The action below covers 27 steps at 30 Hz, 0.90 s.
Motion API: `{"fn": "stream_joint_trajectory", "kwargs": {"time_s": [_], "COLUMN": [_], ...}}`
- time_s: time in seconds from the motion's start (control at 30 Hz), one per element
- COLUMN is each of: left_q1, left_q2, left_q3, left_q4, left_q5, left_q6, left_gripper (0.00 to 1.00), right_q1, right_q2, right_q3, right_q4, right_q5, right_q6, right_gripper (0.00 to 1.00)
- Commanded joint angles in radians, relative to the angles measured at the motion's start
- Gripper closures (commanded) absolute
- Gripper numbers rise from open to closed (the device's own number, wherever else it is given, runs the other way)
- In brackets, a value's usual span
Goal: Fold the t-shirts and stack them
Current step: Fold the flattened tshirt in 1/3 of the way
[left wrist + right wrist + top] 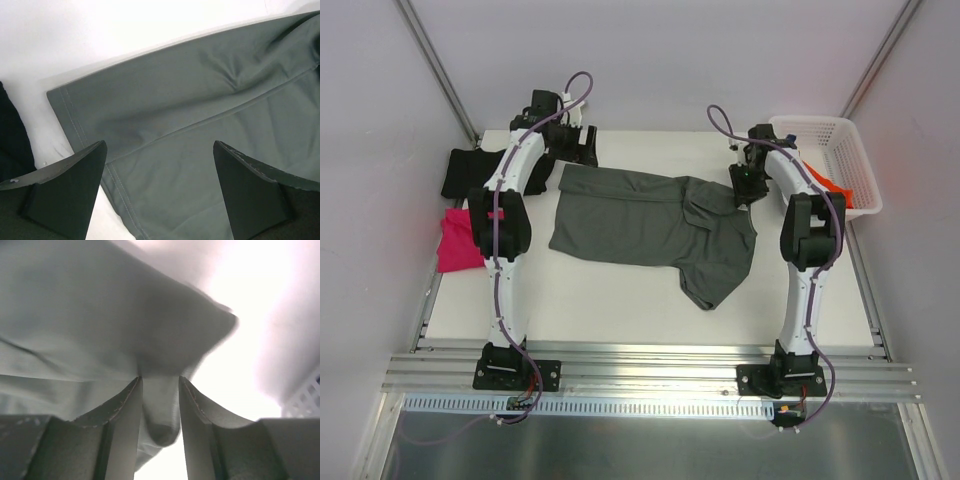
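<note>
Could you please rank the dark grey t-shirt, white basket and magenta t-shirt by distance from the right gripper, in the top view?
1. dark grey t-shirt, right under the right gripper.
2. white basket, just to its right.
3. magenta t-shirt, far left.

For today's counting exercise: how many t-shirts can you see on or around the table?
4: dark grey t-shirt spread mid-table; black t-shirt far left; magenta t-shirt at the left edge; orange t-shirt in the basket. More may hide in it.
</note>
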Motion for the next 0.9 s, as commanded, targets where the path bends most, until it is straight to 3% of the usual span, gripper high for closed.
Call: {"fn": "stream_joint_trajectory", "kwargs": {"time_s": [0.0, 0.2, 0.33, 0.5, 0.87], "left_q1": [-0.007, -0.005, -0.005, -0.005, -0.025], "left_q2": [0.002, 0.007, -0.005, -0.01, -0.007], "left_q3": [0.02, 0.02, 0.006, 0.016, 0.05], "left_q4": [-0.019, -0.022, -0.039, -0.068, -0.088], "left_q5": [0.043, 0.063, 0.06, 0.031, 0.006], "left_q6": [0.009, -0.011, -0.003, 0.02, 0.024], "left_gripper": [0.12, 0.12, 0.13, 0.13, 0.13], "right_q1": [-0.041, -0.059, -0.067, -0.073, -0.143], "right_q2": [-0.075, -0.003, 0.034, 0.013, -0.03], "right_q3": [-0.021, 0.042, 0.11, 0.065, -0.008], "right_q4": [-0.008, -0.005, 0.001, 0.029, 0.039], "right_q5": [0.022, -0.097, -0.275, -0.408, -0.386], "right_q6": [-0.012, 0.061, 0.156, 0.27, 0.279], "right_gripper": [0.62, 0.61, 0.6, 0.59, 0.59]}}
